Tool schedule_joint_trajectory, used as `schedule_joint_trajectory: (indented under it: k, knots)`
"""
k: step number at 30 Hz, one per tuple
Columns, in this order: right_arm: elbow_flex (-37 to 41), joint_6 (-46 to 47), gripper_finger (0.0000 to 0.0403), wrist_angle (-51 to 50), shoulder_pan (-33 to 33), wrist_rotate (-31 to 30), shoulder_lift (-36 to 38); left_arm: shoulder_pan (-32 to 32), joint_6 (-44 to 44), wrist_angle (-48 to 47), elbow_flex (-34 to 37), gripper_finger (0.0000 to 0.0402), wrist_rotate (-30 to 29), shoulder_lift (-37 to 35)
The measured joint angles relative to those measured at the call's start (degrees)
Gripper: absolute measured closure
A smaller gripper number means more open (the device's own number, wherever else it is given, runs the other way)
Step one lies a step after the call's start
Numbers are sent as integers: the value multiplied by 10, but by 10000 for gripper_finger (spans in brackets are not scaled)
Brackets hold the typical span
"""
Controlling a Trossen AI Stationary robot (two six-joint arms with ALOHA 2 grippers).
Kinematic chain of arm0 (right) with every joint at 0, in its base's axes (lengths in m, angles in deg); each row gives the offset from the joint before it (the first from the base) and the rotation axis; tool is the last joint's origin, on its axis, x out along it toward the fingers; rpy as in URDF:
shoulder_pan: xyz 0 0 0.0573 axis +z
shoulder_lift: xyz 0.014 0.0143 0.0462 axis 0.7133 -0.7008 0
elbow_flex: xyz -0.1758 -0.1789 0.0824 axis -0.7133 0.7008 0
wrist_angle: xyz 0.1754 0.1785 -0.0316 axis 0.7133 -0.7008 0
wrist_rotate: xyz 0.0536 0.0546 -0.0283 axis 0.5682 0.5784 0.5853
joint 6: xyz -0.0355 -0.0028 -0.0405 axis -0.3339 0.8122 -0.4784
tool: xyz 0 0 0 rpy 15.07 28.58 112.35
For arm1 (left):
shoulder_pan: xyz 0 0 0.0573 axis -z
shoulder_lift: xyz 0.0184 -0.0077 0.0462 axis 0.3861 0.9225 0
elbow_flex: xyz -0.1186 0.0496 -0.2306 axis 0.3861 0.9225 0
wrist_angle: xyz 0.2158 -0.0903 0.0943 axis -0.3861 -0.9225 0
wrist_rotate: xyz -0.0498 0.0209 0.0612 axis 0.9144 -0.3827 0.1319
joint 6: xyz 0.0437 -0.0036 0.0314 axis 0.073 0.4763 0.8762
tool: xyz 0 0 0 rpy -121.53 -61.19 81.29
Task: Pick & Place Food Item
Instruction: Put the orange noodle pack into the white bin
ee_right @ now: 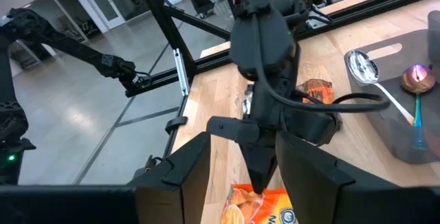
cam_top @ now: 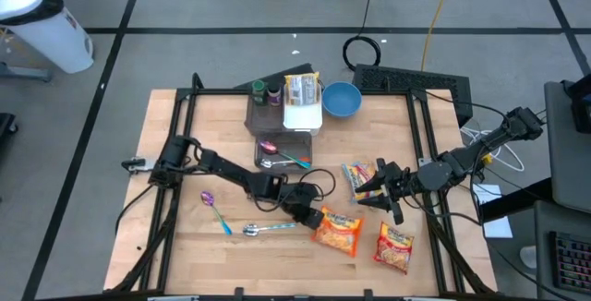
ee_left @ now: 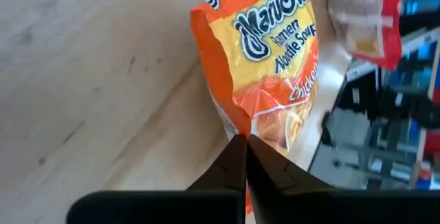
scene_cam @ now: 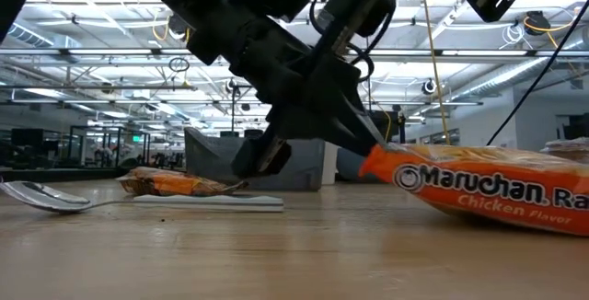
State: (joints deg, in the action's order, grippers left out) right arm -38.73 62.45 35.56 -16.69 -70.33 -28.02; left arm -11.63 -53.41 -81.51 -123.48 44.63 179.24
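Note:
An orange ramen packet (cam_top: 340, 231) (ee_left: 268, 52) lies flat on the wooden table near its front edge, right of the middle. My left gripper (cam_top: 312, 215) (ee_left: 245, 157) is at the packet's left end and is shut on it; the low view shows it coming down at that end (scene_cam: 370, 148). Farther right, my right gripper (cam_top: 380, 193) hangs above the table. It is open with nothing between its fingers (ee_right: 196, 176), and it faces the left arm. My left gripper pinches the packet's sealed end edge (ee_left: 240, 126) between its two fingers, which are closed together on the thin wrapper. The fingers slant downward from the table's left side. The rest of the packet (scene_cam: 488, 188) lies on the table.
A second ramen packet (cam_top: 394, 246) lies just right of the held one, and a third (cam_top: 358, 176) lies by my right gripper. Two spoons (cam_top: 214, 207) (cam_top: 268, 229) lie at the front left. At the back stand a grey tray (cam_top: 282, 135) and a blue bowl (cam_top: 342, 100).

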Motion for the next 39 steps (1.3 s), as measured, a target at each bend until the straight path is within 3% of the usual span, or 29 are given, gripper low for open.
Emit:
schedule_joint_trajectory:
  k: [9, 19, 28, 32, 39]
  knots:
    - [0, -1, 245, 10, 0, 0, 0, -19, 76, -63, 0, 399, 44, -58]
    - [0, -13, 245, 51, -31, 7, 0, -48, 202, -227, 0, 400, 48, -225]
    - [0, 2, 239, 133, -148, 179, -14, -56, 221, -361, -19, 401, 42, -325]
    - [-15, 17, 214, 146, -198, 247, -43, -55, 268, -473, -94, 401, 57, -321]
    - [-110, 15, 159, 148, -273, 399, -152, -63, 366, -637, -257, 401, 40, -293]
